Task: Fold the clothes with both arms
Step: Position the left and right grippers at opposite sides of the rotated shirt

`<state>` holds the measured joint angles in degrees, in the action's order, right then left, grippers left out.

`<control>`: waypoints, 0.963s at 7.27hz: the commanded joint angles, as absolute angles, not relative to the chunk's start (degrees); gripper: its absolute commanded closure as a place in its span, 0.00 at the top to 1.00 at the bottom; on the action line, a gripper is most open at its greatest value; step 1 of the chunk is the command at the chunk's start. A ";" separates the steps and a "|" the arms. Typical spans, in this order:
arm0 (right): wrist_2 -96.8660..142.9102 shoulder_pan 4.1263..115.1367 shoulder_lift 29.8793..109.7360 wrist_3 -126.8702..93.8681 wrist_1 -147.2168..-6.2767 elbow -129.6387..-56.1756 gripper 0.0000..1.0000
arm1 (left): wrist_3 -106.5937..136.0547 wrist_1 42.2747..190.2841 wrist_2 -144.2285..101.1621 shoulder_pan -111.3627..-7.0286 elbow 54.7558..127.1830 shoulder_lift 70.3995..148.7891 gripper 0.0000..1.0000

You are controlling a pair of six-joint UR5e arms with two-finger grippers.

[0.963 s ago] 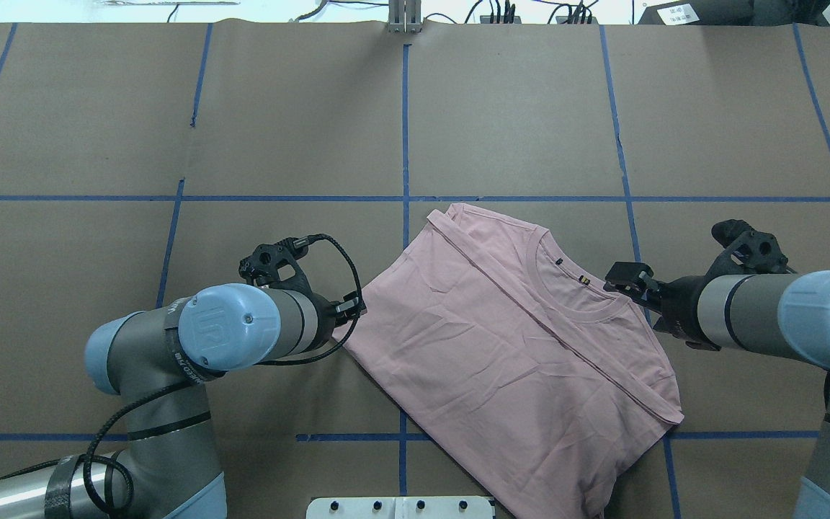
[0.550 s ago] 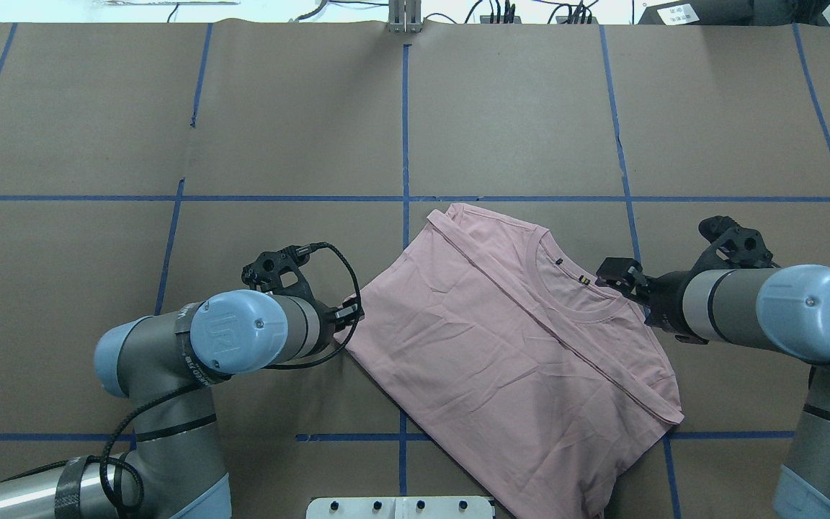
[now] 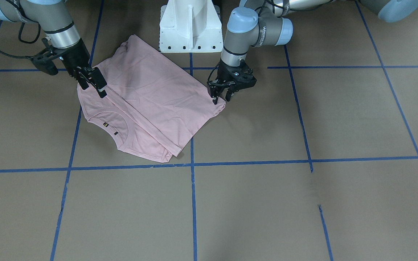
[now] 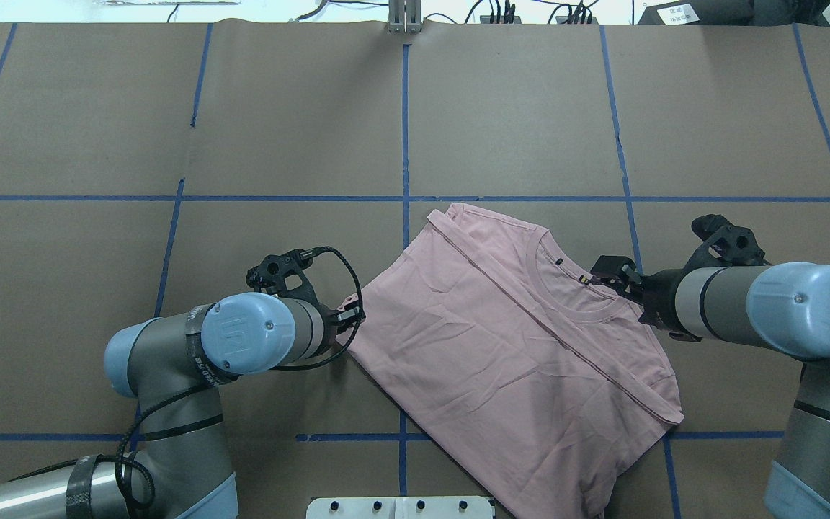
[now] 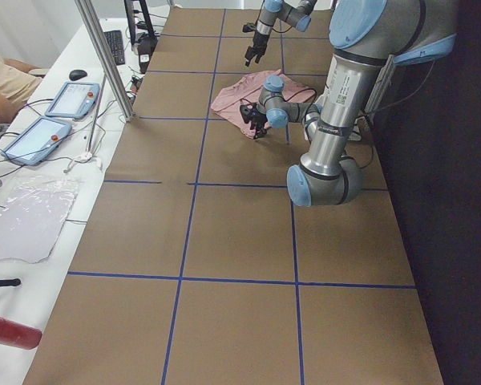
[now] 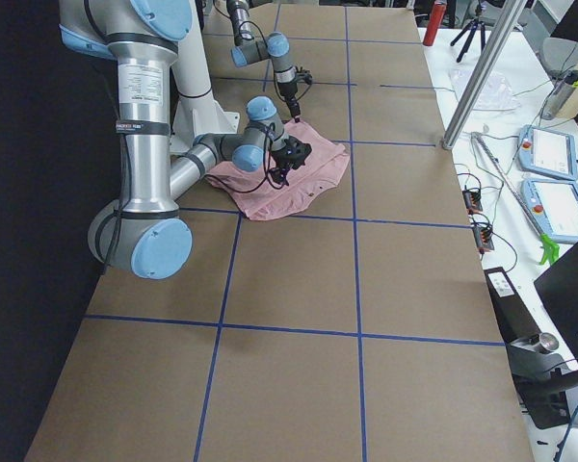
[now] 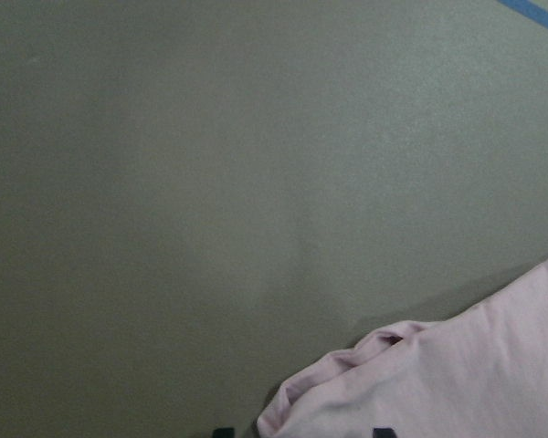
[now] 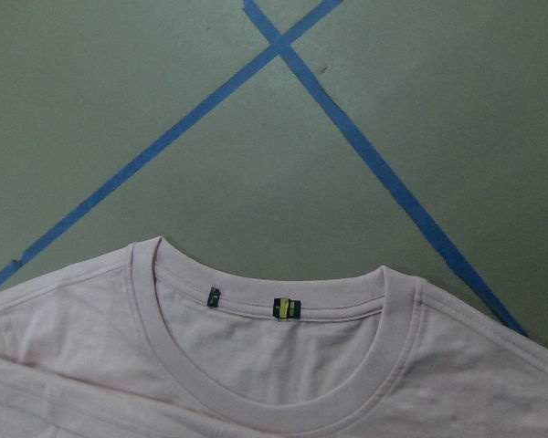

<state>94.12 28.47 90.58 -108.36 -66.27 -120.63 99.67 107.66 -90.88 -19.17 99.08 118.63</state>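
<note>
Pink T-shirt (image 4: 516, 346) lies part-folded and askew on the tabletop (image 4: 530, 130). Our left gripper (image 3: 220, 98), jaws apart, straddles its side corner; our right gripper (image 3: 94, 87), jaws apart too, hovers by the collar shoulder, we judge to pinch both for the next fold

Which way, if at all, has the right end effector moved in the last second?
Yes. The right end effector slid toward the view's left, its tip now almost at the label in the shirt collar.
</note>
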 commanded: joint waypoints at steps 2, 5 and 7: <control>94.22 28.48 90.53 -108.46 -66.18 -120.67 1.00 | 99.76 107.75 -89.05 -19.16 98.79 119.27 0.20; 94.22 28.56 89.92 -108.54 -66.09 -120.50 1.00 | 98.80 107.75 -86.41 -19.77 99.58 119.53 0.00; 94.04 28.56 87.11 -108.98 -66.01 -120.50 1.00 | 92.60 108.19 -86.40 -25.28 98.97 119.62 0.00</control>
<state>94.17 28.55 88.73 -108.84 -66.04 -120.52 96.72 107.90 -86.62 -22.18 99.41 119.54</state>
